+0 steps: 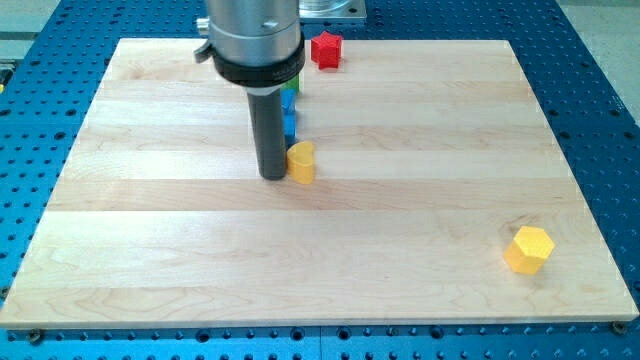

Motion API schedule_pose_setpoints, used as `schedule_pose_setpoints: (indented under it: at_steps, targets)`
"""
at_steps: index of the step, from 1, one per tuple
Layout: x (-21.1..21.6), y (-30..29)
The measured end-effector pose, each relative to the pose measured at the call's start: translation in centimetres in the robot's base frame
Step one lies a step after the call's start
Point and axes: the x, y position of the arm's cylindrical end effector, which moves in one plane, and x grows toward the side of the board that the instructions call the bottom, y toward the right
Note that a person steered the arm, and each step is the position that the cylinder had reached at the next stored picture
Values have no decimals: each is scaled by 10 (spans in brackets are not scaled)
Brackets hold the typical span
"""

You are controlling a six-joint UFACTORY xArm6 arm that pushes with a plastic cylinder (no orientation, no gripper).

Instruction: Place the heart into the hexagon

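A yellow heart block (301,162) lies near the middle of the wooden board (150,230). My tip (272,176) stands right against the heart's left side. A yellow hexagon block (528,249) lies far off at the view's lower right. A blue block (290,112) sits just above the heart, partly hidden behind the rod, its shape unclear. A green block (298,82) peeks out above the blue one, mostly hidden by the arm's housing.
A red star-like block (326,49) lies near the board's top edge, right of the arm. The board rests on a blue perforated table (600,60). A metal base plate (330,10) sits at the top.
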Motion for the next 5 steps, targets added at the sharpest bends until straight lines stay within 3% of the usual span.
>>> schedule_pose_setpoints:
  at_steps: [3, 5]
  targets:
    - [15, 159]
    - [18, 196]
